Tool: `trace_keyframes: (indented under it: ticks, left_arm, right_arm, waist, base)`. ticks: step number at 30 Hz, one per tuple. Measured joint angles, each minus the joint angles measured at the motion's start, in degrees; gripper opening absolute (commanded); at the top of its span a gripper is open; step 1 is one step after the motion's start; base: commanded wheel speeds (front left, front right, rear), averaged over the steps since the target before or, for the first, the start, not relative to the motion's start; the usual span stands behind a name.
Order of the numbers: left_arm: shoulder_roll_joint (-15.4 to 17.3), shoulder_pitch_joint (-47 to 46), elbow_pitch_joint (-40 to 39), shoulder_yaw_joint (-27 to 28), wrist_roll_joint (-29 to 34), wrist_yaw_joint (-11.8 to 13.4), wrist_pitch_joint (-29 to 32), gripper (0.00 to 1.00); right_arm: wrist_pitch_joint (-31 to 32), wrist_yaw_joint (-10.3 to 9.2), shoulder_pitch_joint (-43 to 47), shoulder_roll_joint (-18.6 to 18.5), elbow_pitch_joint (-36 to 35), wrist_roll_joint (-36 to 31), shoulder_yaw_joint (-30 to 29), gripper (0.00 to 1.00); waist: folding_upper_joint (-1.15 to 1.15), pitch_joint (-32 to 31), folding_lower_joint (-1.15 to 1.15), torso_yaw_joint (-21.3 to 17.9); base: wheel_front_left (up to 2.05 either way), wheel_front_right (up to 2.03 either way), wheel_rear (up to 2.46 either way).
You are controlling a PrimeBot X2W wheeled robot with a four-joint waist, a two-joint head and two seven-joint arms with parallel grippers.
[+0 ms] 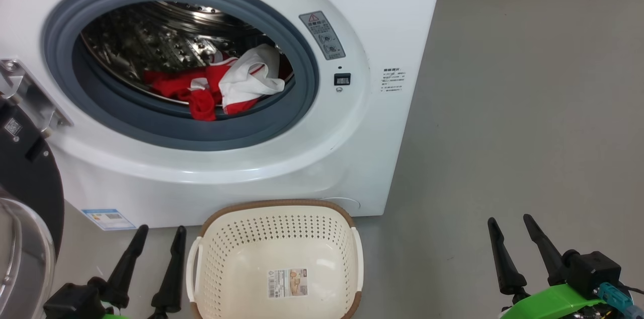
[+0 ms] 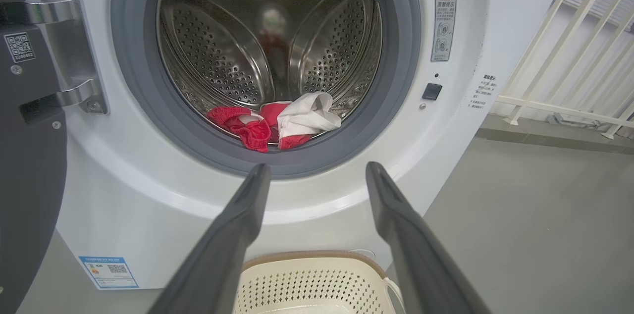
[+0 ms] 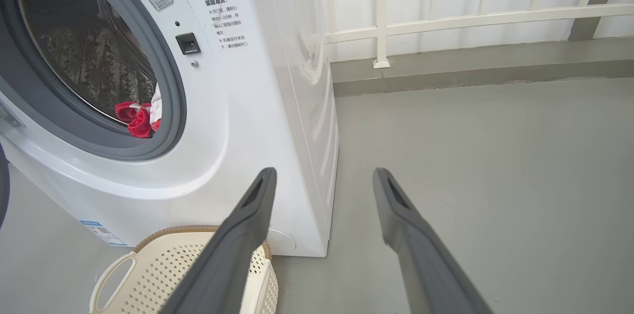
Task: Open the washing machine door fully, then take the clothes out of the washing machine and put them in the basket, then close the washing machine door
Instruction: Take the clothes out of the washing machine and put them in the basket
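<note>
In the head view, the washing machine door (image 1: 27, 178) hangs wide open on the left. The clothes (image 1: 221, 85), red and white, lie at the front of the drum (image 1: 166, 37) in the washing machine (image 1: 387, 32). The basket (image 1: 274, 205) sits empty on the floor (image 1: 503, 107), just in front. The left gripper (image 1: 161, 230) and the right gripper (image 1: 509, 219) are near, both spread wide and holding nothing.

In the left wrist view, the left gripper (image 2: 318, 168) points at the clothes (image 2: 277, 123), well apart from them.

In the right wrist view, the right gripper (image 3: 324, 173) points past the washing machine's right side.

The door step looks done. Moving the clothes and shutting the door are left.
</note>
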Motion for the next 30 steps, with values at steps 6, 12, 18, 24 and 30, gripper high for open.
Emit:
trace_keyframes:
  ticks: [6, 12, 18, 24, 30]
  left_arm:
    - [0.0, 0.0, 0.0, 0.0, 0.0, 0.0, 0.0, 1.00]
    - [0.0, -0.1, 0.1, -0.2, 0.0, 0.0, 0.0, 1.00]
    - [0.4, -2.0, 1.2, -1.4, 0.0, 0.0, 0.0, 1.00]
    - [1.5, -9.8, 4.9, -2.7, 0.0, 0.0, 0.0, 1.00]
    - [2.1, -20.6, 11.6, -3.7, 0.0, 0.0, 0.0, 1.00]
  right_arm:
    - [0.0, 0.00, 0.0, 0.0, 0.0, 0.0, 0.0, 1.00]
    - [0.0, 0.00, 0.0, 0.1, 0.0, 0.0, 0.2, 1.00]
    - [0.0, 0.00, -0.6, 0.3, -0.2, -0.1, 0.7, 1.00]
    - [0.0, 0.00, -2.4, 0.5, -0.7, -0.1, 0.8, 1.00]
    - [0.0, 0.00, -4.5, 0.6, -1.2, 0.1, 1.1, 1.00]
  waist:
    - [0.00, 0.3, 0.00, -0.1]
    - [0.00, 0.9, 0.00, -0.1]
    - [0.00, 2.6, 0.00, -0.5]
    - [0.00, 5.4, 0.00, -1.0]
    - [0.00, 9.1, 0.00, -1.8]
  base:
    - [0.00, 0.00, 0.00]
    - [0.00, 0.00, 0.00]
    - [0.00, 0.00, 0.00]
    - [0.00, 0.00, 0.00]
    - [0.00, 0.00, 0.00]
